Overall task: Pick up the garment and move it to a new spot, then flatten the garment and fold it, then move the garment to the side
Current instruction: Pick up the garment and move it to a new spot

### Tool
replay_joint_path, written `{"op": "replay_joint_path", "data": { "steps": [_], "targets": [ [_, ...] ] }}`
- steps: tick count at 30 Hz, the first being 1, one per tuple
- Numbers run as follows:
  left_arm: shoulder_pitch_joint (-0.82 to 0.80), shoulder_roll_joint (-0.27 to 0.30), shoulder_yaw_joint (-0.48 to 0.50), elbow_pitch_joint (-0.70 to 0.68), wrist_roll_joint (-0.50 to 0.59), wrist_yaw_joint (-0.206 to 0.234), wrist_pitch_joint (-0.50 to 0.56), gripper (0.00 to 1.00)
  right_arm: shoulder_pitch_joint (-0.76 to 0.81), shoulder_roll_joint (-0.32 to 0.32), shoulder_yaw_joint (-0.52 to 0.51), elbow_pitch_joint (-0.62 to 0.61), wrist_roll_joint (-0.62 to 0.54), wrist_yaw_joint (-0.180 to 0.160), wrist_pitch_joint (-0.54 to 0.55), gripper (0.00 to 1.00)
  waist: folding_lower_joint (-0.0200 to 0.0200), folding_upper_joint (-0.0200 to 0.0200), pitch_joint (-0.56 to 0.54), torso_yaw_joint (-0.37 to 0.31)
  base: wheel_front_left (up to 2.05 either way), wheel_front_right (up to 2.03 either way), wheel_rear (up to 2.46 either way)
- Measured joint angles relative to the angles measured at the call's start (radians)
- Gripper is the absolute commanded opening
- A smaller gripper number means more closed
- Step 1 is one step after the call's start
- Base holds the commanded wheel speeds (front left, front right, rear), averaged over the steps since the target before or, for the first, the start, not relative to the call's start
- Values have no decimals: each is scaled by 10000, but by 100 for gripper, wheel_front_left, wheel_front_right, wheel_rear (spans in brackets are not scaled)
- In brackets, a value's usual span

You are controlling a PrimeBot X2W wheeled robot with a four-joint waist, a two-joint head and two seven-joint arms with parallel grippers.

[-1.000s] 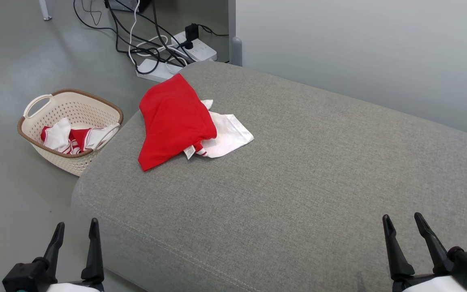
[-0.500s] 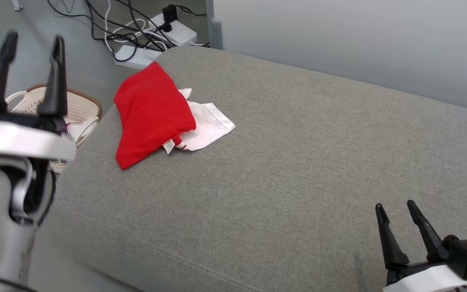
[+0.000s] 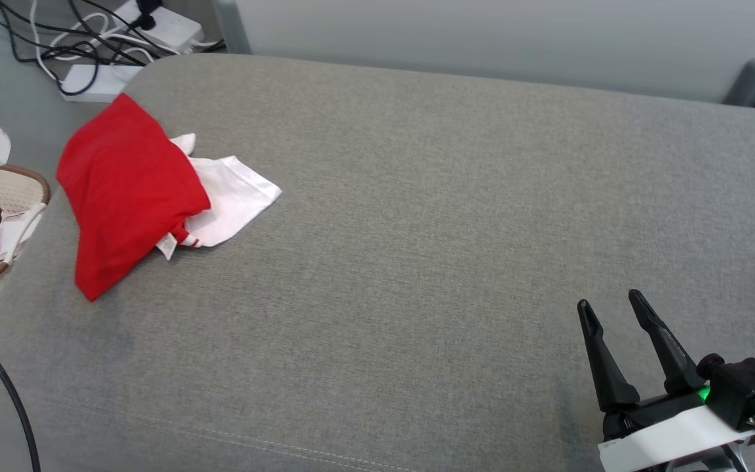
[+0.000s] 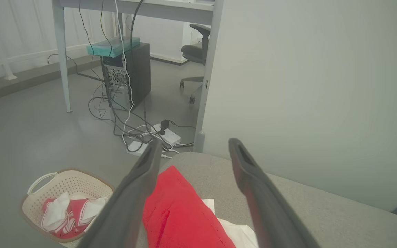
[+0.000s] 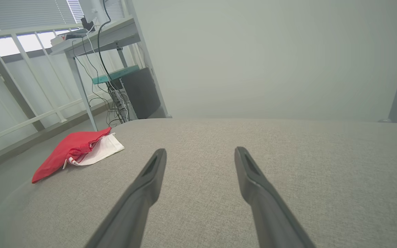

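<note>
Overhead, the red-and-white garment [image 3: 128, 196] lies at the grey cushion's [image 3: 417, 229] far left corner; my right fingers [image 3: 599, 347] hover spread and empty near its front edge. Left wrist: my left fingers [image 4: 253, 186] gape empty, aimed at the garment. Right wrist: garment well apart, far left.

Soft, even light everywhere, no glare on the grey cushion [image 3: 417, 229]. Right wrist view: daylight blows out the window [image 5: 19, 44] at ten o'clock. Left wrist view: the left gripper [image 4: 194, 146] looms blurred at six o'clock, its fingers [image 4: 129, 203] out of focus; background sharp.
</note>
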Motion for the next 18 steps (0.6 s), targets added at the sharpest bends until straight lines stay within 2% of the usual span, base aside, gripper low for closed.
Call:
{"op": "replay_joint_path", "data": {
  "steps": [9,18],
  "targets": [
    [5,238,221,2602,-113,194,40,100,-408,-479,-82,-328,52,0,121,100,1,0,1345,-807,0,0,0],
    [8,15,502,3990,-619,309,299,100,-937,-928,-111,-915,52,0,297,100,0,0,2623,-1102,0,0,0]
  ]
}}
